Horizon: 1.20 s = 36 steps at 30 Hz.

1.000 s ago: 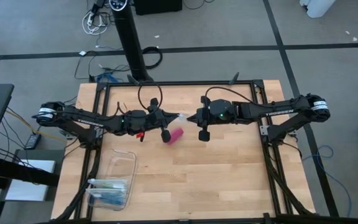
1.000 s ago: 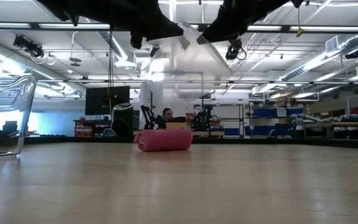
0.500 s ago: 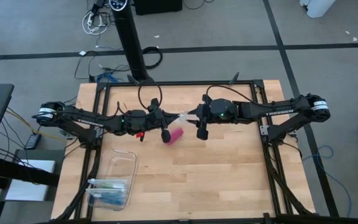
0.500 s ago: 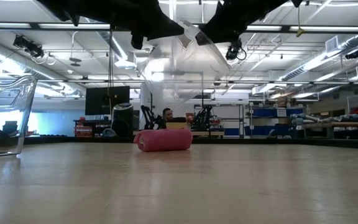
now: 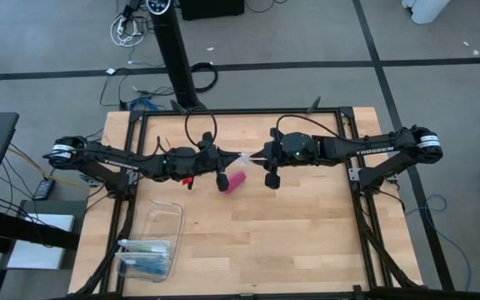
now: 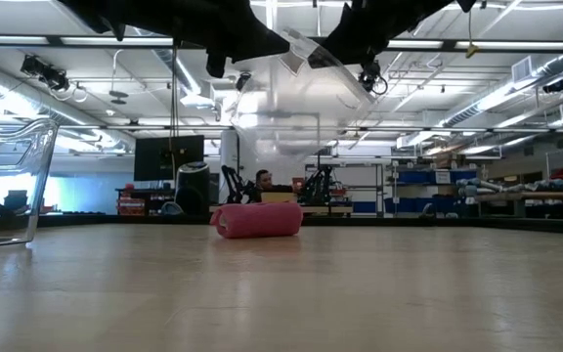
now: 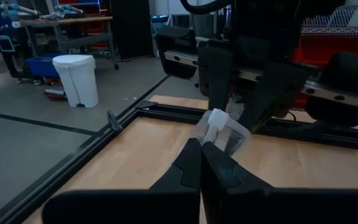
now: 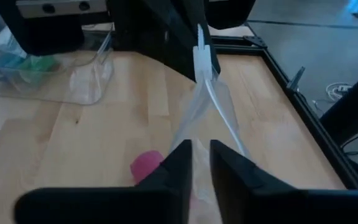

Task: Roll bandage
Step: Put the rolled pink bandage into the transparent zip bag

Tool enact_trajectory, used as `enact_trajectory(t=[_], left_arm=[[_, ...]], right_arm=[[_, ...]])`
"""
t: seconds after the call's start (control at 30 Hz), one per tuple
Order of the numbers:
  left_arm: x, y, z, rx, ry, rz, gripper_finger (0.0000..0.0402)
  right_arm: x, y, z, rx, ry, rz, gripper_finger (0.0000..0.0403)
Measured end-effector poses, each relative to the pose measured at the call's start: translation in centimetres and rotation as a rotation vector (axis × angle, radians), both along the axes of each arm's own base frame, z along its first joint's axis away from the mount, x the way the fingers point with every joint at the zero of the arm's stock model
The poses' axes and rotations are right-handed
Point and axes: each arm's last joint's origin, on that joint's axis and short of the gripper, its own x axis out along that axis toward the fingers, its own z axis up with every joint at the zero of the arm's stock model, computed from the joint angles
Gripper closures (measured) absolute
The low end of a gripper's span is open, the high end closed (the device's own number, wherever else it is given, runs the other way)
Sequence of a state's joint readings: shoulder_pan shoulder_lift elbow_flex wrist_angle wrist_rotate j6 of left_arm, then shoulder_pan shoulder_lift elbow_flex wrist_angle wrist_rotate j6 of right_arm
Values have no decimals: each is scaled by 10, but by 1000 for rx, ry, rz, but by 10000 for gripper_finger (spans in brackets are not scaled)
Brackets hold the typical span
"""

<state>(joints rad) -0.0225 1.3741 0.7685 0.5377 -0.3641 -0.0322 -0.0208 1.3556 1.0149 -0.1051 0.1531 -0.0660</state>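
The magenta-pink roll of soft stretchy bandage fabric (image 5: 237,182) lies on the pale wooden table (image 5: 307,242), already wound into a small cylinder and touched by neither arm; in the low view it rests on its side (image 6: 257,219) beneath both arms. Above it, the left pincer (image 7: 202,148) is clenched on one edge of a clear plastic bag (image 7: 225,132), holding it in the air between the arms. The right pincer (image 8: 201,152) straddles the bag's other side (image 8: 207,99) with its fingers a little apart (whether they actually pinch the film I cannot tell).

The roll looks light, squashy and springy, and its free end would likely unwind if nudged. It is probably best taken across its middle, fingers over the loose tail, with gentle pressure. A clear plastic box with blue contents (image 5: 146,254) sits well apart, near the table's front left corner.
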Motion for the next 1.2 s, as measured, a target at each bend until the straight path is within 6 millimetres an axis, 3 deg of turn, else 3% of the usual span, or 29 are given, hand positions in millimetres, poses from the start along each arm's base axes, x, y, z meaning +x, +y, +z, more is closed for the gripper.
enact_trajectory(t=[0.17, 0.3, 0.5, 0.77, 0.87, 1.2], left_arm=[[3, 0, -2, -1, -15, -9, 401], [6, -1, -5, -2, -15, -14, 401], [7, -1, -5, -2, -31, -17, 401], [7, 1, -2, -31, -64, -11, 401], [7, 1, 0, -47, -93, -6, 401], [7, 5, 3, -131, -161, 24, 401]], right_arm=[[0, 1, 0, -128, 27, 85, 279], [0, 1, -1, -259, 62, 158, 269], [-1, 2, -3, -424, 109, 245, 303], [-1, 10, -3, -636, 155, 292, 390], [-1, 11, -2, -710, 171, 291, 398], [0, 12, -1, -855, 198, 335, 313]])
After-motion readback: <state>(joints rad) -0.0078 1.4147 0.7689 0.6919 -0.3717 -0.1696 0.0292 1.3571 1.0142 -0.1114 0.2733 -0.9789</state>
